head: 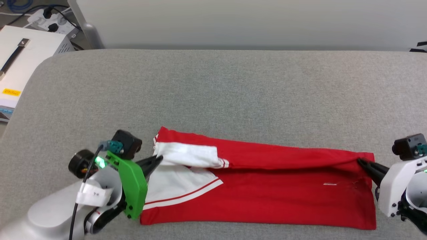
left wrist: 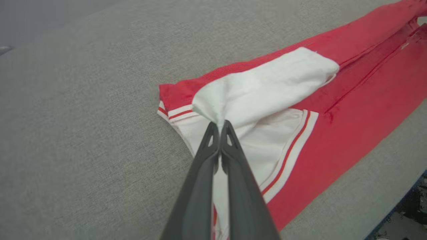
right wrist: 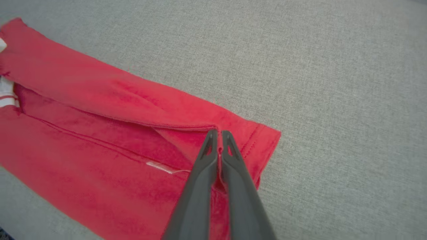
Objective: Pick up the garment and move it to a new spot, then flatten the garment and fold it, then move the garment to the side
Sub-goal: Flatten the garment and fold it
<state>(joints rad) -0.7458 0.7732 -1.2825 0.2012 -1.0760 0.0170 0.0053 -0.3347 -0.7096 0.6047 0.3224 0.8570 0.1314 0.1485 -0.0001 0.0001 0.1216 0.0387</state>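
Surface: a broad grey fabric-covered top (head: 213,93) runs the full width of the head view, with a pale wall (head: 250,23) behind it. Off its far left corner stand a white box (head: 30,53) and a power strip (head: 50,20) with black plugs.

Item under task: the shirt (head: 267,196) lies across the near part of the surface, long axis left to right, sleeve end toward the robot's left and hem end toward its right. Its far long edge is folded over toward the near side, which makes a narrow red band. A white sleeve (head: 186,155) lies on top of the fold at the left end. Below it there is more white cloth, edged with red-and-white stripe trim (head: 186,195). A small white tag (head: 330,183) shows on the red body near the right end.

Left gripper (head: 159,160): fingers pressed together on the white sleeve cloth – the left wrist view shows the cloth bunched up between the tips. A green bracket (head: 131,186) sits on this wrist.

Right gripper (head: 362,164): fingers pressed together on the folded red edge at the hem corner – confirmed in the right wrist view.
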